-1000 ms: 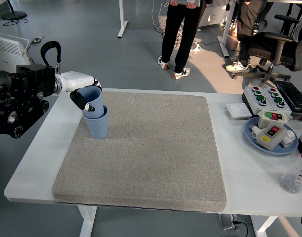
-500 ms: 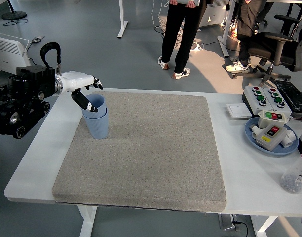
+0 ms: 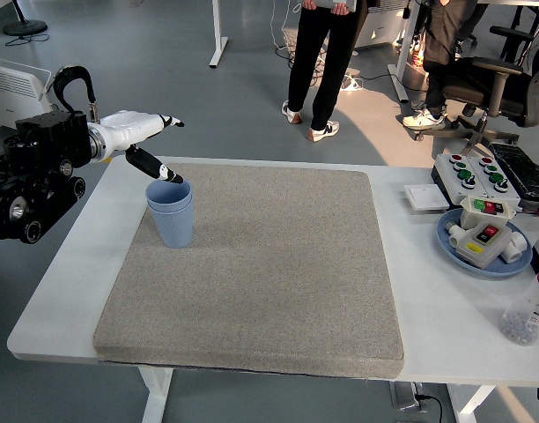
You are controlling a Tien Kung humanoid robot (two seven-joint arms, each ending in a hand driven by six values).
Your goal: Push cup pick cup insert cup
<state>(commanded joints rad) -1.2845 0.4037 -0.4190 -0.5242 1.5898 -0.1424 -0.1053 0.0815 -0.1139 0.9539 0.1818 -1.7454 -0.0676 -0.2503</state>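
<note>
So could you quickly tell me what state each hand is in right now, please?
Left hand: open, fingers spread, holding nothing, above the stacked light blue plastic cups.
Right hand: not in view.

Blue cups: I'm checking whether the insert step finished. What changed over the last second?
The left hand let go of the upper blue cup, which dropped deeper into the lower blue cup. The hand then opened and lifted up and away to the left. The stacked cups stayed at the same spot on the grey mat; the items at the table's right end did not move.
</note>
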